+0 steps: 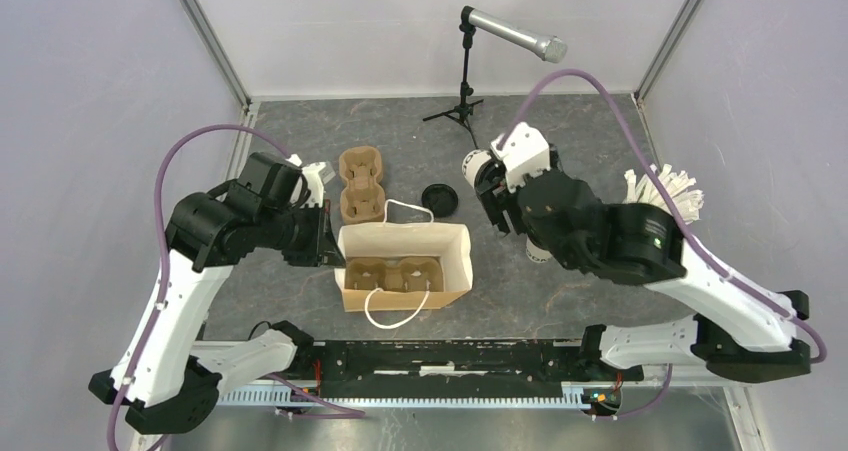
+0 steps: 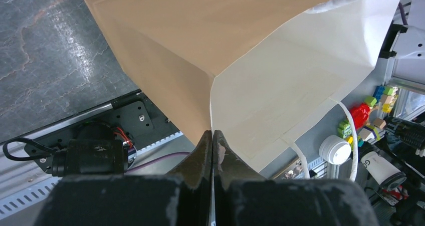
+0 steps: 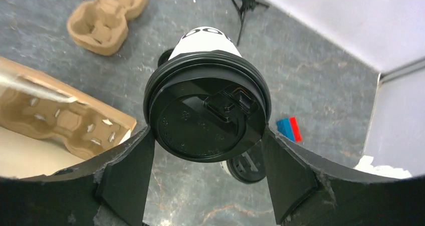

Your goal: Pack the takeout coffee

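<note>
A takeout coffee cup [image 3: 206, 113], white with a black lid, sits between my right gripper's [image 3: 206, 132] fingers [image 3: 131, 171], lid facing the wrist camera. In the top view that cup [image 1: 476, 165] is held right of and behind the open paper bag [image 1: 455, 263]. A second lidded cup [image 3: 246, 167] lies on the table below it, partly hidden under the right arm [image 1: 537, 252]. My left gripper [image 2: 213, 134] is shut on the bag's [image 2: 250, 60] left edge [image 1: 330, 243]. A brown cup carrier [image 1: 392, 275] sits inside the bag.
A second brown carrier [image 1: 360, 183] lies behind the bag, with a loose black lid [image 1: 440, 199] to its right. A microphone stand [image 1: 462, 106] stands at the back. A cup of white straws [image 1: 665, 186] is at the right, and a blue-red block [image 3: 289, 128] lies on the table.
</note>
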Motion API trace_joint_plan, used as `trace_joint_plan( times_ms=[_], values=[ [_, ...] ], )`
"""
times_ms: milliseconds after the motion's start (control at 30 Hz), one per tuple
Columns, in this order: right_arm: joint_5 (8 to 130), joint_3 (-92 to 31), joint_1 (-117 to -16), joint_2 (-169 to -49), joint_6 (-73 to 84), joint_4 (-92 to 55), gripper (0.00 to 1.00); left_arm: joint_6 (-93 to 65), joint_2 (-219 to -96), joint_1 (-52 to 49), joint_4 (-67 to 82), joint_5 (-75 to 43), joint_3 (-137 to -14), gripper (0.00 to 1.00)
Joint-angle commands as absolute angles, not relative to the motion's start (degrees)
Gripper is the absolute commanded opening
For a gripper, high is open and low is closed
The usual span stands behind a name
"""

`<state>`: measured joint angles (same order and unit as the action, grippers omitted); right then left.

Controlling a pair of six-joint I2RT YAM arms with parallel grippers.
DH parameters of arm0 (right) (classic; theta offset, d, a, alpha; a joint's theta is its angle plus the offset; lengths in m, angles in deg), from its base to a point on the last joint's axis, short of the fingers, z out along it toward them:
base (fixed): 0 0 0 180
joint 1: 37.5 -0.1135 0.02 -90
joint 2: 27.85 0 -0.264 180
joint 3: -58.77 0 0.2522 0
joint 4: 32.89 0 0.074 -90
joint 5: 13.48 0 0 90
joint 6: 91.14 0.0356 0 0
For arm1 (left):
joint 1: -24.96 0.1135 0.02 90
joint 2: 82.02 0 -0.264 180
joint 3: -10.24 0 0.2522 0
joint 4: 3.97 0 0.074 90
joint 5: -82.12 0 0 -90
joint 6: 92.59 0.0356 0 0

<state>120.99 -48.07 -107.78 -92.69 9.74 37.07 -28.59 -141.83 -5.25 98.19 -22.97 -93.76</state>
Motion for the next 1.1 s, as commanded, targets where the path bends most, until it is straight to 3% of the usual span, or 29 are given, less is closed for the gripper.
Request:
trace_joint_plan(
  times_ms=[0, 300, 533, 1067],
  values=[
    [112.3, -52.6, -99.3, -96.5, 16.3, 45.9, 0.58, -26.3, -138.8, -4.8, 97.1, -20.1, -92.4, 0.02],
    [91.1, -52.1, -85.7, -103.7, 16.8, 49.1, 0.58, -24.9, -136.1, -4.8, 97.1, -18.9, -91.2, 0.02],
    [79.2, -46.9, -81.1, -109.2, 14.1, 52.5, 0.57, -24.7, -135.7, -4.7, 97.2, -18.7, -92.5, 0.02],
    [81.4, -33.8, -80.3, -114.5, 8.9, 46.0, 0.59, -26.2, -134.4, -4.7, 93.1, -20.4, -91.7, 0.02]
  ],
)
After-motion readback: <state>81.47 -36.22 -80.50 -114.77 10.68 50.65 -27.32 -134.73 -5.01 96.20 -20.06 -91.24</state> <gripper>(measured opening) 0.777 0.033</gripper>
